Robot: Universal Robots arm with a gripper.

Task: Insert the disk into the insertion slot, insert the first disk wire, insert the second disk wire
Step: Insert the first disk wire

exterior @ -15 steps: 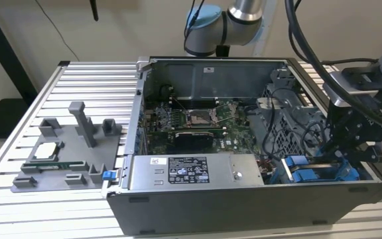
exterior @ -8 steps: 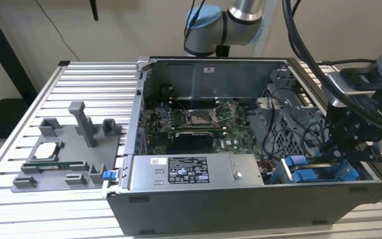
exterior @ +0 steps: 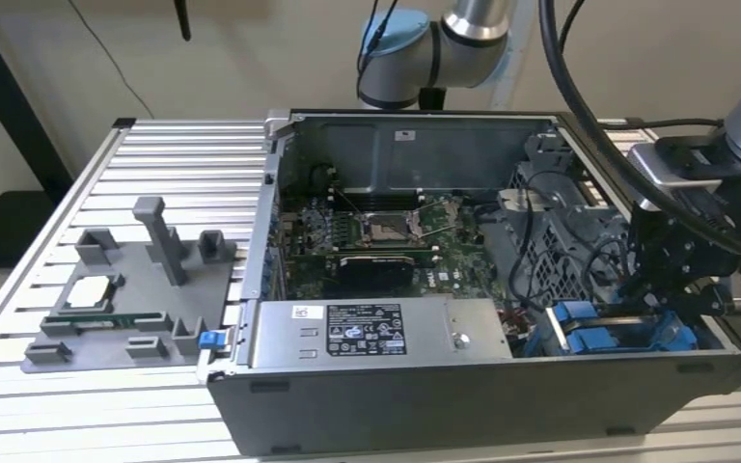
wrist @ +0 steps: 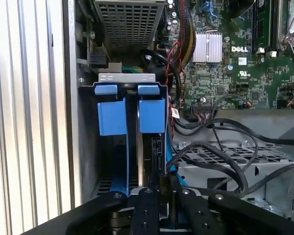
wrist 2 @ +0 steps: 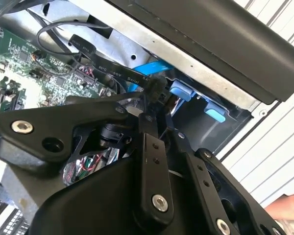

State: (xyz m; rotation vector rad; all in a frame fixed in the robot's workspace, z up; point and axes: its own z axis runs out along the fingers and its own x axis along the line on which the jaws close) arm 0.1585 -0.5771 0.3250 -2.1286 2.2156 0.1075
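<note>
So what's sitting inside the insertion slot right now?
Inside the insertion slot, two blue plastic panels with blue tabs stand side by side. The gripper covers the slot's near end, so the disk itself cannot be made out there.

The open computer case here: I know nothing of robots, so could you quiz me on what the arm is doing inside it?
1. What does the gripper pinch? A: a black flat cable. B: a memory stick. C: a screwdriver.
2. True or false: the gripper hangs at the exterior view's left.
3. Fill in: the plastic tabs on the insertion slot are coloured ____.

Key: 1 A; 2 false, it is at that view's right; 3 blue.
</note>
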